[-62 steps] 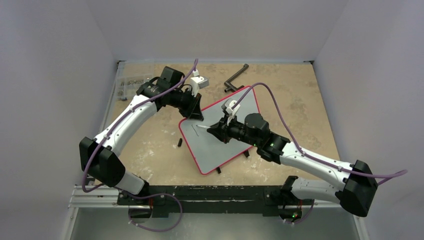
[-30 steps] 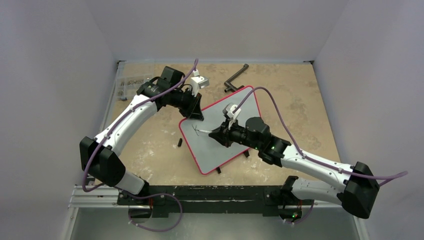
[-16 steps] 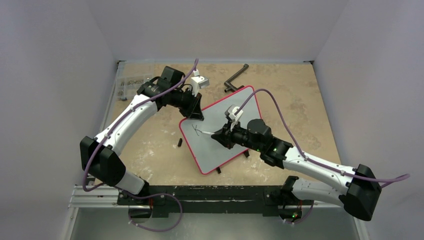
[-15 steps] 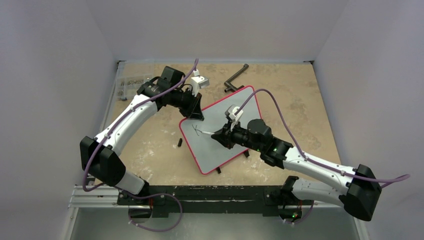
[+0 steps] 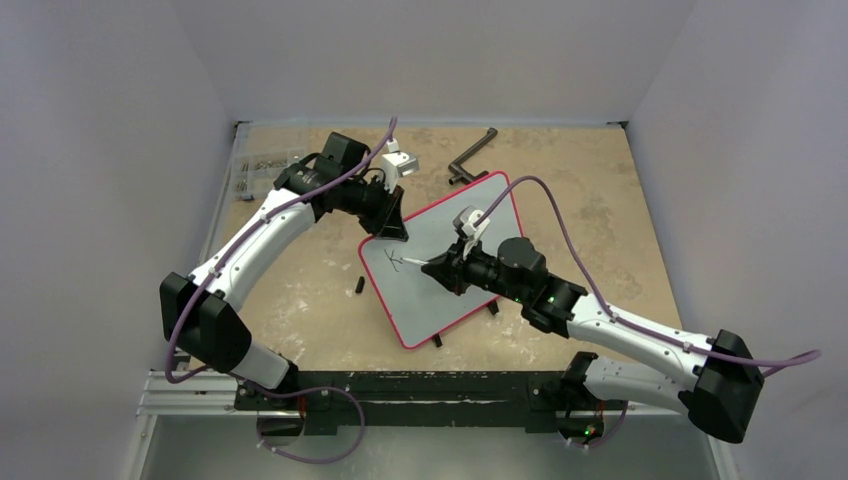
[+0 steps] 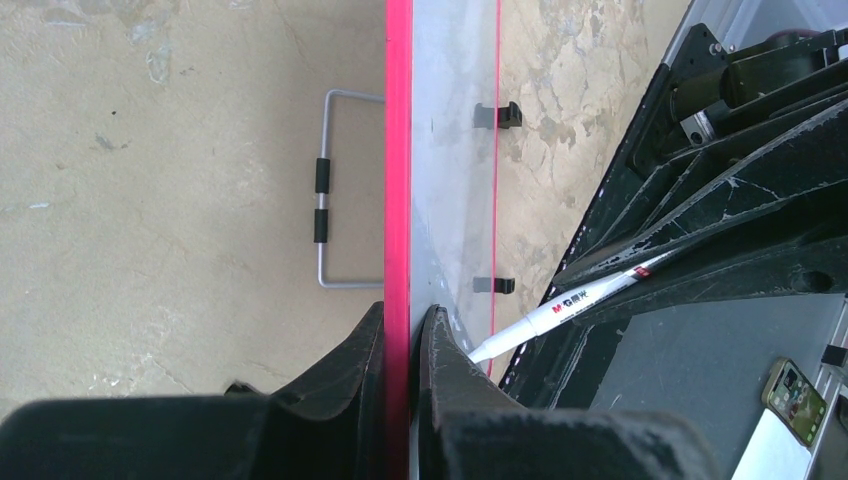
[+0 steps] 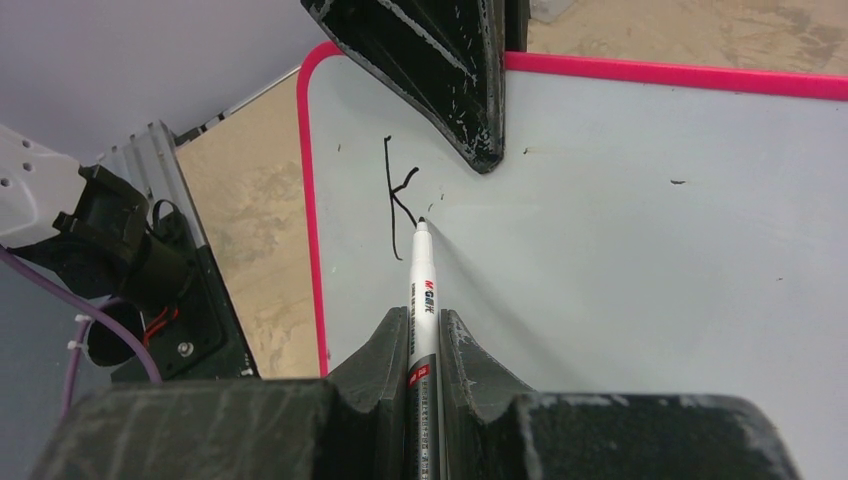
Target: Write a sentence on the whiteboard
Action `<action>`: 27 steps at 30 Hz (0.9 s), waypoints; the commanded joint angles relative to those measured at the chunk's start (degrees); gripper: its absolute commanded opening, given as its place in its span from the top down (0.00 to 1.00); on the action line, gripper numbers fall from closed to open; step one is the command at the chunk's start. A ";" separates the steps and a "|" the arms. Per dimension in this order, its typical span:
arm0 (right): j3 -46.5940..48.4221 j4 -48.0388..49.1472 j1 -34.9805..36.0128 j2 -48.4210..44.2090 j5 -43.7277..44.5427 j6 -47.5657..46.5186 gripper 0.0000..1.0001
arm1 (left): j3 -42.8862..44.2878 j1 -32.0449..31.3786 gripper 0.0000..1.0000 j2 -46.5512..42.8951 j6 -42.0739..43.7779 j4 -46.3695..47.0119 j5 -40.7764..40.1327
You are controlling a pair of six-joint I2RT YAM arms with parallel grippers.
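Top view: two seconds ago the whiteboard (image 5: 425, 312) carried one black stroke. Now the sentence (image 5: 395, 262) is a finished "K", and the right arm sits slightly nearer the board's middle. The board lies skewed at mid-bench (image 5: 580, 190). The left tool (image 5: 392, 232) is clamped on the board's far-left corner, and the right tool (image 5: 432, 266) grips a white marker (image 5: 416, 262). A clear container (image 5: 262, 165) at the far-left corner holds bits too small to identify. A black cap (image 5: 358, 284) lies just beside the board.

Left wrist: the left tool (image 6: 402, 335) pinches the red rim. Here a wire loop (image 6: 330, 190) beneath the board and the board's black feet (image 6: 497, 116) show.

Right wrist: the marker's (image 7: 423, 290) tip touches the K's (image 7: 398, 195) lower leg, near the board's (image 7: 650, 250) corner.
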 commanded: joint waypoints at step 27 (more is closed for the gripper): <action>2.73 -2.02 -0.70 -0.76 10.23 0.18 1.00 | -2.50 -1.83 1.00 2.64 7.88 -3.37 -15.33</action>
